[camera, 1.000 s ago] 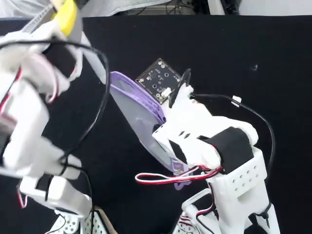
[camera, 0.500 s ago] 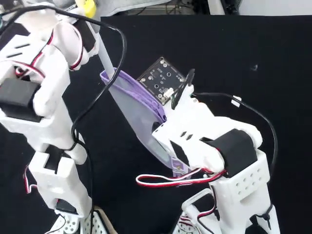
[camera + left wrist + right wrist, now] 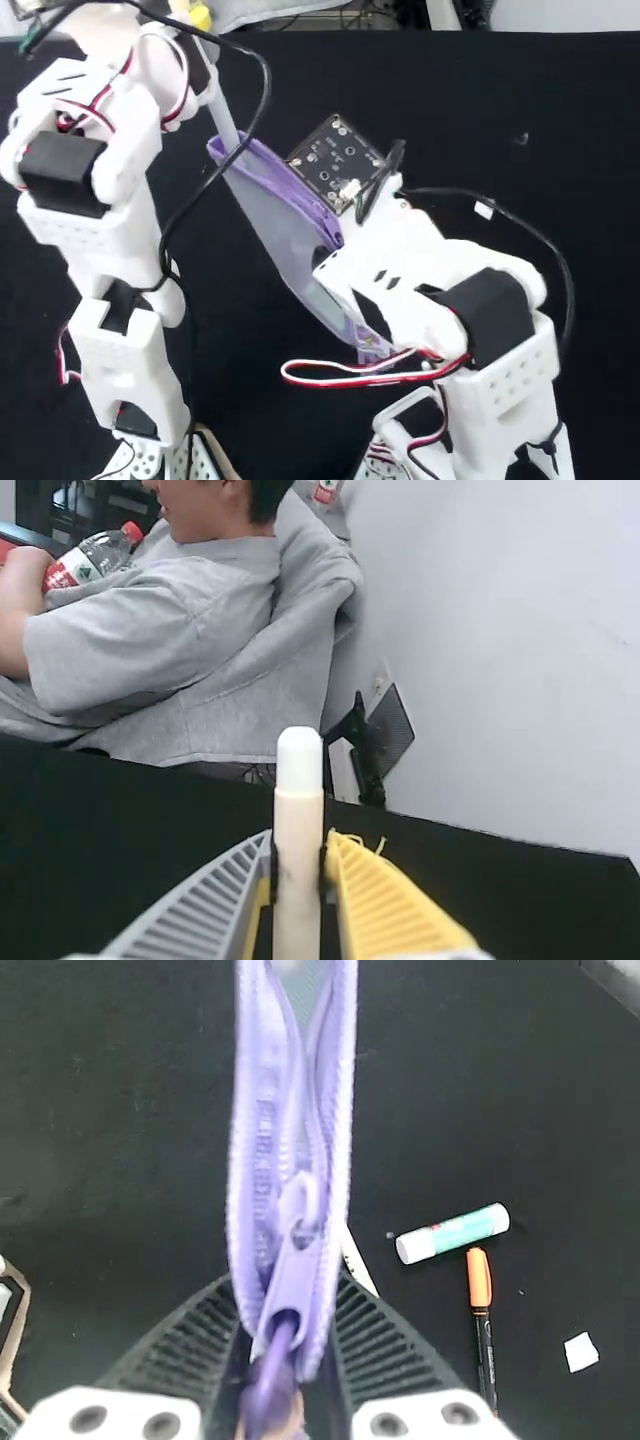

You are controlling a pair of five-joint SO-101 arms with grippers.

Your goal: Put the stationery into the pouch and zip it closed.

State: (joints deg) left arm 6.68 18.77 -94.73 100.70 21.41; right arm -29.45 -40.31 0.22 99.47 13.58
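Right jaws: grasping lilac translucent zip pouch (image 3: 290, 230), raised.
Left jaws: clenched on white cylindrical stick (image 3: 298, 810), at its mouth.
Progress: I judge early; teal-labelled glue stick (image 3: 452, 1233), orange pen (image 3: 481, 1300) on black tabletop (image 3: 120, 1110); zip open.

A black table (image 3: 580, 110) spreads across the scene. Beyond its far edge, toward twelve o'clock in the high view, lies grey fabric (image 3: 280, 12). A small white scrap (image 3: 580, 1352) rests on the black surface. A white wall (image 3: 500, 630) stands behind.
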